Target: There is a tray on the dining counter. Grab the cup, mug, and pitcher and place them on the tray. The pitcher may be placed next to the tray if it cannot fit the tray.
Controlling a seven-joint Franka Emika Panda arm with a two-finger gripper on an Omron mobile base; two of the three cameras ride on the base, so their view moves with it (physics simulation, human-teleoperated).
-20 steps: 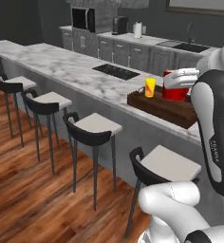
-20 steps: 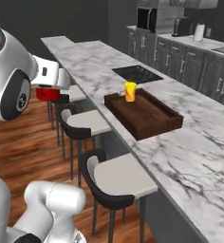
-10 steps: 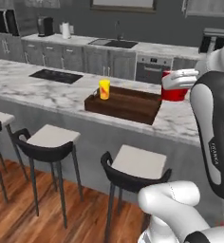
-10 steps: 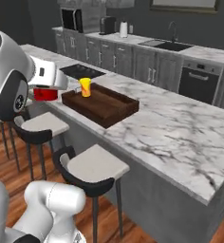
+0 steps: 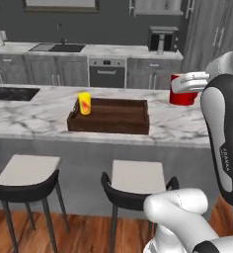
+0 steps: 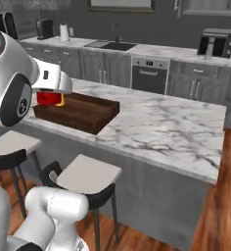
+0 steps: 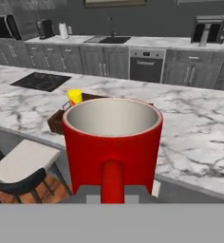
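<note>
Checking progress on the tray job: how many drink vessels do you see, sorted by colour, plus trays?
Yellow cup: 1
Red mug: 1
Brown tray: 1
Total: 3

My claw (image 5: 183, 85) carried the red mug (image 5: 181, 91) in the air, clear of everything. Ahead of it and lower lay the tray (image 5: 119, 118) on the table (image 5: 34, 116). Only the yellow cup (image 5: 84, 103) stood in the tray, at its far end from my claw; the nearer floor lay bare. Bare marble spread beyond the tray (image 6: 164, 127). Two stools (image 5: 133, 184) stood below the table edge.
</note>
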